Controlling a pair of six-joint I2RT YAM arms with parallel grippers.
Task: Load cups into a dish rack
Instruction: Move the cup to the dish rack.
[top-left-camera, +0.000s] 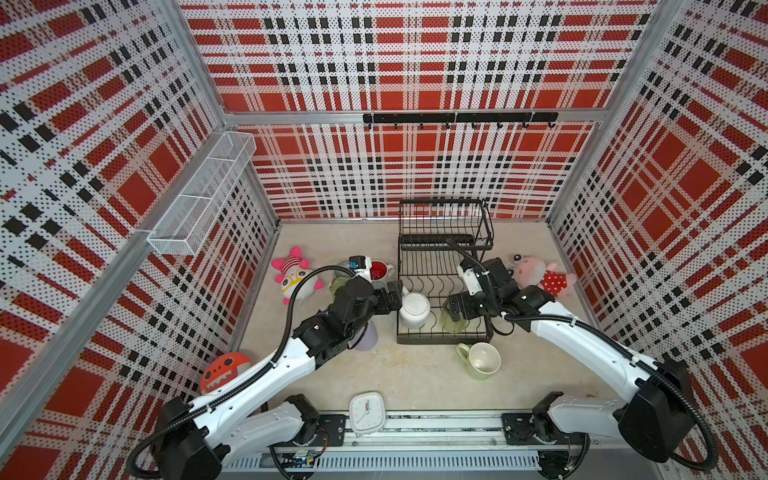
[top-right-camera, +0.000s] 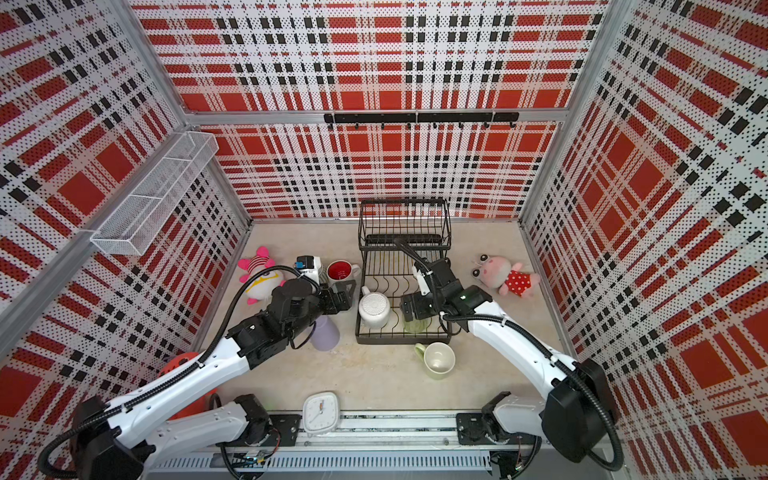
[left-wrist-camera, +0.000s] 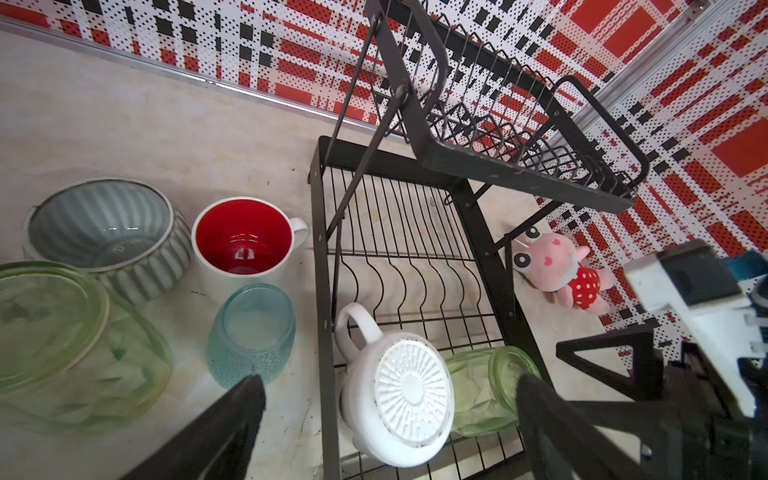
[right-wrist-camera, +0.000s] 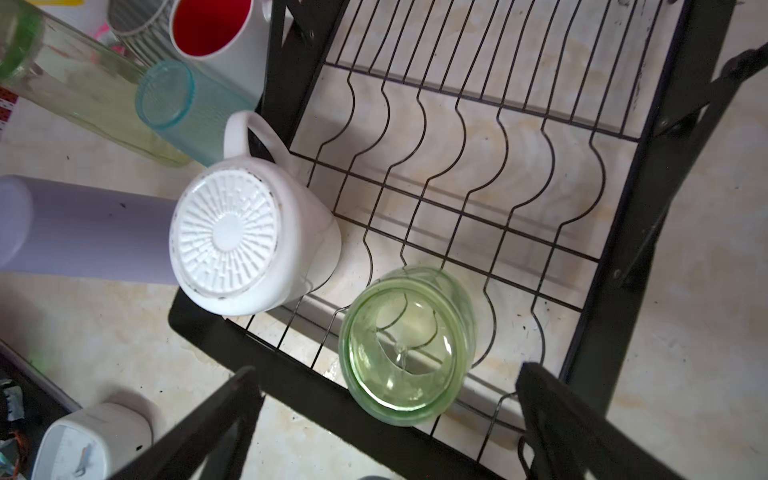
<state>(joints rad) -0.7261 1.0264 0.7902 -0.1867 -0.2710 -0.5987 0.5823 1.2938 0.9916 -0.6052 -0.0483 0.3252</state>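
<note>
Reaching over the dish rack (top-left-camera: 440, 241), the right arm (top-left-camera: 582, 336) holds jaws wide.

Both top views look steeply down from high above the near edge of the worktop (top-left-camera: 415, 374), facing the back wall (top-left-camera: 415, 174). They stand far enough off to take in the whole enclosure, with the dish rack (top-left-camera: 440, 240) near the middle. The two are nearly equal, shifted a little sideways. The left wrist camera sits close behind its own jaws and looks obliquely down at the rack from its side. The right wrist camera hangs close over the rack's lower tier, looking almost straight down. Both wrist views share the upturned white mug (left-wrist-camera: 399, 395) and the green glass (right-wrist-camera: 405, 345) beside it, which both top views also show.
</note>
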